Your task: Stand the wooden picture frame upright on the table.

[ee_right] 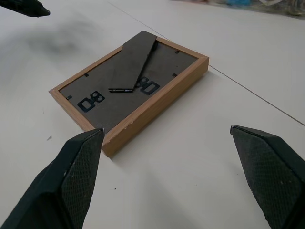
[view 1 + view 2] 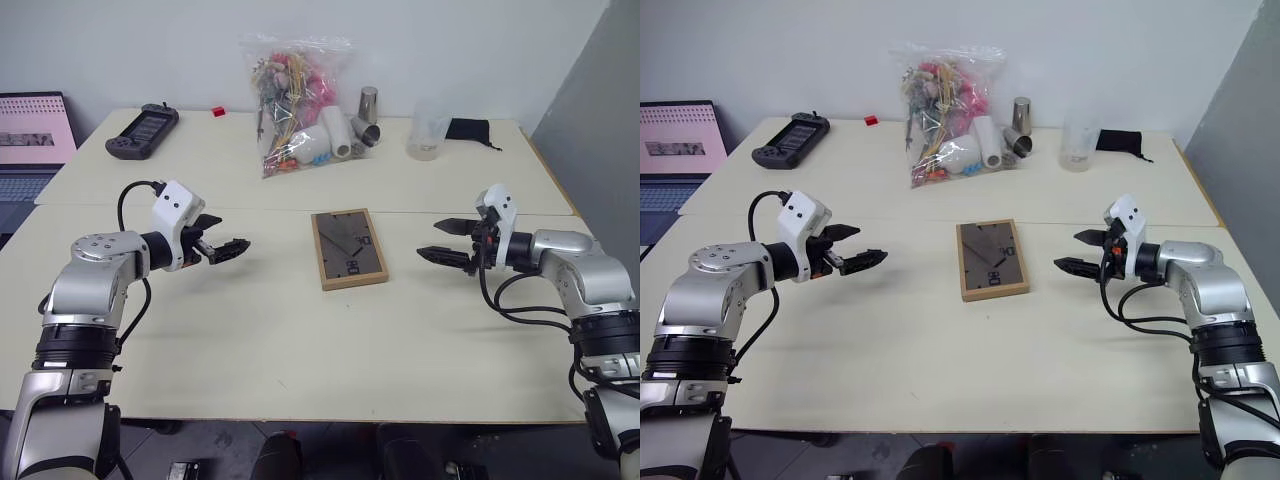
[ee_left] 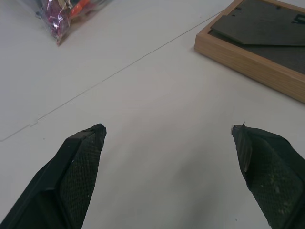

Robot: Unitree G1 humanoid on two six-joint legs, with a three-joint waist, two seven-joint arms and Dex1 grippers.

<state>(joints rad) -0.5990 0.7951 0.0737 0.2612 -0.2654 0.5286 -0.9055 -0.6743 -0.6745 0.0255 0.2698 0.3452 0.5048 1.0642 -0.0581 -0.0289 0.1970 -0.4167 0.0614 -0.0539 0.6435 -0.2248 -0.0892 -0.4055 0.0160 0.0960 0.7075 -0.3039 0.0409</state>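
The wooden picture frame lies flat near the middle of the tabletop, just on the near side of the seam between its two halves, dark back up with the fold-out stand lying against the back. Both arms reach forward over the tabletop with elbows out and wrists turned inward, so the two end effectors point toward the frame from opposite sides and slightly down. The left end effector hovers well to the frame's left, fingers spread wide and empty. The right end effector hovers nearer on the frame's right, fingers also spread wide, holding nothing and clear of the wood.
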